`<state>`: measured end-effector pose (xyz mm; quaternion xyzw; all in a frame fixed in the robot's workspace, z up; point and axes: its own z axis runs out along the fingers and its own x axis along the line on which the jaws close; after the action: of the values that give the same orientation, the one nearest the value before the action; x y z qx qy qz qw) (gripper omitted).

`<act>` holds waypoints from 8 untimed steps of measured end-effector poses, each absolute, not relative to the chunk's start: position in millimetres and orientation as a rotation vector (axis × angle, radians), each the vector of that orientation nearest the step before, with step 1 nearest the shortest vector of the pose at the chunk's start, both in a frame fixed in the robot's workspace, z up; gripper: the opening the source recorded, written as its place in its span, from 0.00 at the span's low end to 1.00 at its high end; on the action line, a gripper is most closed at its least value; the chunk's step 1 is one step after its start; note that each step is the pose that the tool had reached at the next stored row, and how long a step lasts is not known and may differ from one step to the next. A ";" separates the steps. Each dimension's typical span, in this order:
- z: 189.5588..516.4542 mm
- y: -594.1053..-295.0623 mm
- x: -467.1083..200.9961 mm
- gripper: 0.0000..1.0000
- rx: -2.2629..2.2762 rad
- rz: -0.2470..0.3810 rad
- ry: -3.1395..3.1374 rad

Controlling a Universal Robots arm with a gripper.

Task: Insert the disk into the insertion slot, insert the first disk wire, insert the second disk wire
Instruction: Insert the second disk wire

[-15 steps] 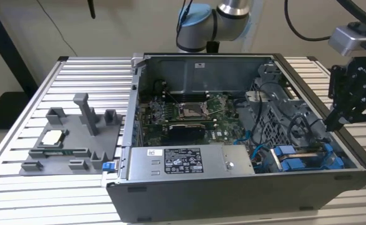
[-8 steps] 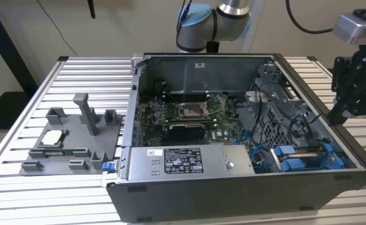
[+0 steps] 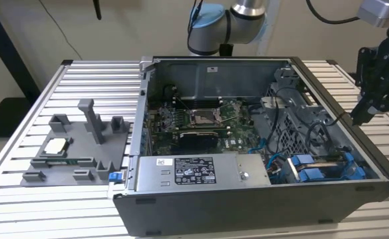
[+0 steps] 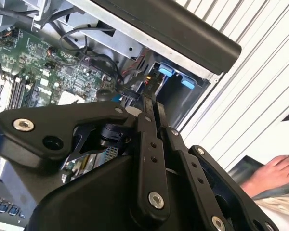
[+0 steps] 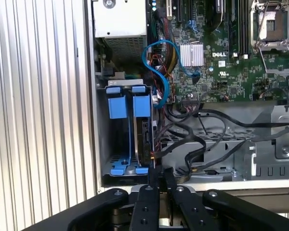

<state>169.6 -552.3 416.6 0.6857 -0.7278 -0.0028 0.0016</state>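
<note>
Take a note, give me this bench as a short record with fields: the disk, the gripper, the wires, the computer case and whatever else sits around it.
disk: on edge in its blue carrier, inside the drive bay
gripper: at the case wall beside the bay, close to the wires
black wires: looped loose next to the bay
case: open, on the slatted table
grey box: white sticker, next to the bay
fixture tray: on the table, at the exterior view's left of the case
</note>
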 end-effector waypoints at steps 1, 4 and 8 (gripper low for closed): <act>417.3 -552.3 168.5 0.16 2.153 -0.008 -2.285; 418.0 -552.3 163.3 0.16 2.155 -0.002 -2.287; 418.0 -551.6 152.5 0.16 2.159 0.006 -2.291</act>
<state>152.5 -551.6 418.0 0.6857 -0.7279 0.0019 -0.0033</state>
